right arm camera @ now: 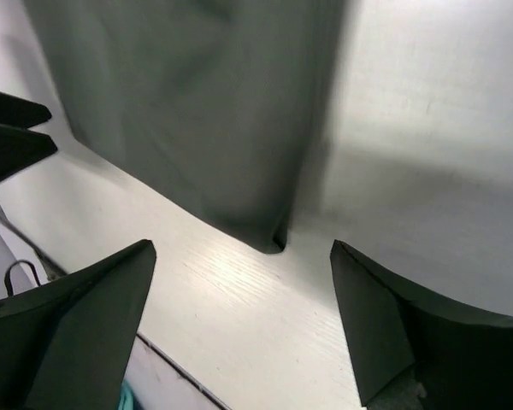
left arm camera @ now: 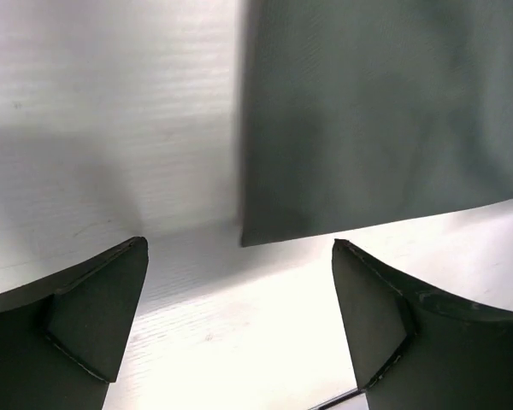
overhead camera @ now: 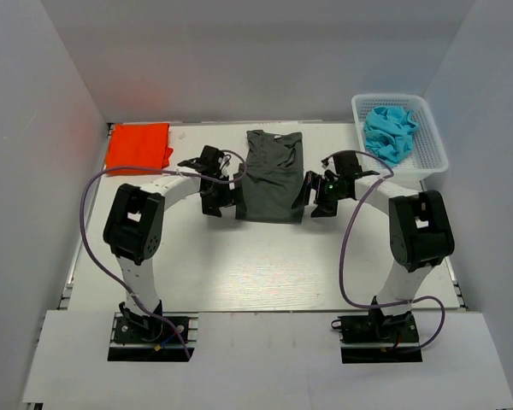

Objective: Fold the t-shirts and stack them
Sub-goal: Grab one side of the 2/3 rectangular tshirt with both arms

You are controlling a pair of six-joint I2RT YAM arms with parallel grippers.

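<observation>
Cotton lay flat at the centre of the white table point(overhead camera: 256, 265), where the dark charcoal-grey t-shirt point(overhead camera: 272, 175) rested folded into a narrow rectangle. Its collar pointed toward the far wall and its weave was smooth but for a few soft creases.

Your left hand point(overhead camera: 222, 198) hung just beside the shirt's near left corner, its two dark wedge-shaped fingers point(left arm camera: 94, 316) spread wide and gripping nothing. The left wrist view showed the straight hem and crisp corner lying ahead of them on the faintly grained table surface.

Your right hand point(overhead camera: 313, 196) mirrored it at the near right corner. Its fingers point(right arm camera: 410, 333) were likewise spread apart and empty, and the folded edge of the cloth cast a soft shadow on the table.

The bright orange-red t-shirt point(overhead camera: 138, 147) sat well apart at the table's far left corner, folded into a flat, roughly square packet. At the far right, a white plastic basket point(overhead camera: 436, 145) with slotted walls held a crumpled turquoise cloth point(overhead camera: 391, 132). Purple cables point(overhead camera: 87, 224) looped from each arm.
</observation>
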